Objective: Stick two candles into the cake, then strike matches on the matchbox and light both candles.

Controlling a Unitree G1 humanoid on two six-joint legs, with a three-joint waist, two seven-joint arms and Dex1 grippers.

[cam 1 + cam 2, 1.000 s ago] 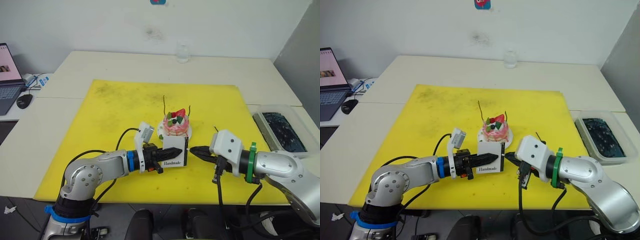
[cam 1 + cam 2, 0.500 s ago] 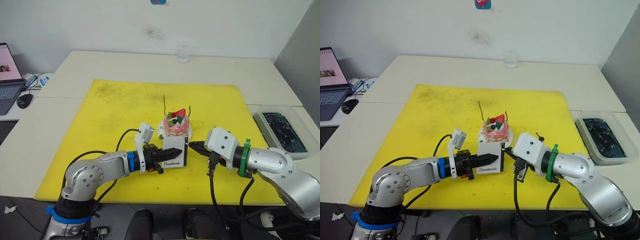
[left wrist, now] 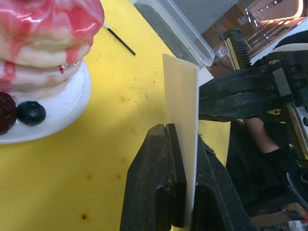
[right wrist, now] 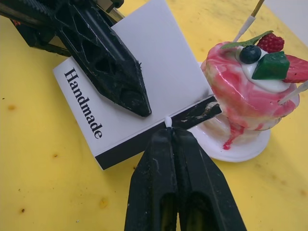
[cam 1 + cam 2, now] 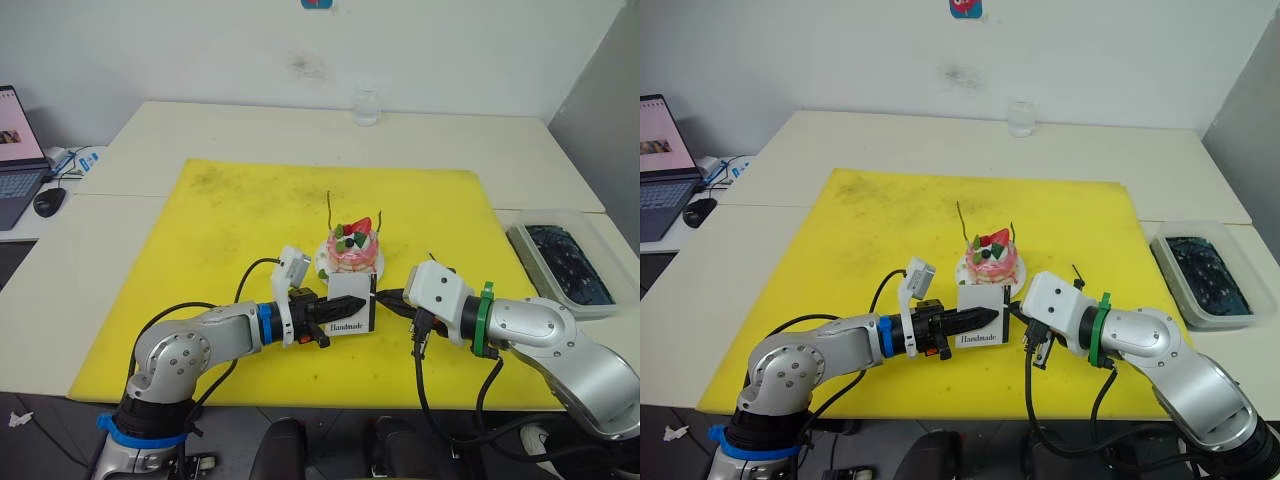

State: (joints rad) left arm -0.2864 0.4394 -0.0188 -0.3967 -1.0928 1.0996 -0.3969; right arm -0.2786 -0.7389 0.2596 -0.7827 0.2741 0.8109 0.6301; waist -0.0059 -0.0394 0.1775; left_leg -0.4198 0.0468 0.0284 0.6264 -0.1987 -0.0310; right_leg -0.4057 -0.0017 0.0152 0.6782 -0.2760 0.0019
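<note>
The pink cake (image 5: 351, 251) sits on its white plate mid-mat, with two thin candles (image 5: 329, 206) (image 5: 381, 223) standing in it. Just in front of it my left gripper (image 5: 356, 300) is shut on the white matchbox (image 4: 154, 82), held on edge with its black strip (image 4: 192, 114) facing right. My right gripper (image 4: 169, 133) is shut on a match. The match's white tip (image 4: 167, 119) touches the black strip. A second dark match (image 5: 431, 259) lies on the mat to the right of the cake.
A yellow mat (image 5: 240, 215) covers the pale table. A clear tub with dark contents (image 5: 560, 262) stands at the right edge. A small glass (image 5: 366, 106) is at the back, and a laptop (image 5: 15, 150) and mouse (image 5: 47, 202) are far left.
My right gripper has moved left with the match, closing the gap until the tip meets the matchbox strip. The left gripper and matchbox have stayed put.
</note>
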